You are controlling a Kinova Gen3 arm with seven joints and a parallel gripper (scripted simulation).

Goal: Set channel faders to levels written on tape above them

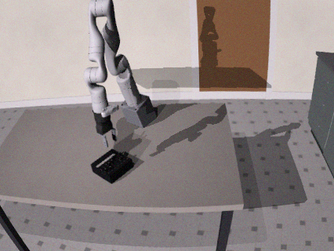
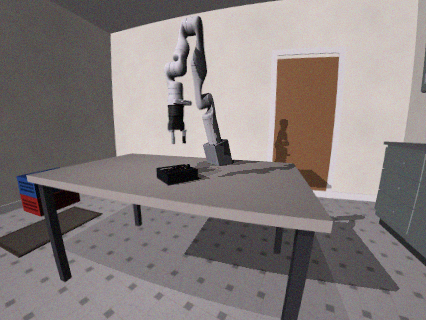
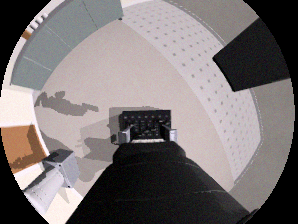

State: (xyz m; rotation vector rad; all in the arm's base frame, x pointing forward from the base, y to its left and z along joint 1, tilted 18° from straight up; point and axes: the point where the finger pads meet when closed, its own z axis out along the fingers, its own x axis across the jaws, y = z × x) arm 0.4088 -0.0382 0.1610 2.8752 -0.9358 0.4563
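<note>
The lighting desk [image 1: 112,165] is a small black box standing flat on the grey table, left of the middle. It also shows in the exterior view [image 2: 177,173] and in the wrist view [image 3: 145,124], too small to read faders or tape. My gripper [image 1: 109,140] hangs open and empty well above the desk, fingers pointing down. In the exterior view the gripper [image 2: 178,136] is clearly above the desk with a gap between them. The finger tips are plainly visible in the wrist view.
The arm's base [image 1: 139,111] stands on the table behind the desk. A grey cabinet [image 1: 323,102] stands at the right, off the table. A red and blue crate [image 2: 31,197] sits on the floor to the left.
</note>
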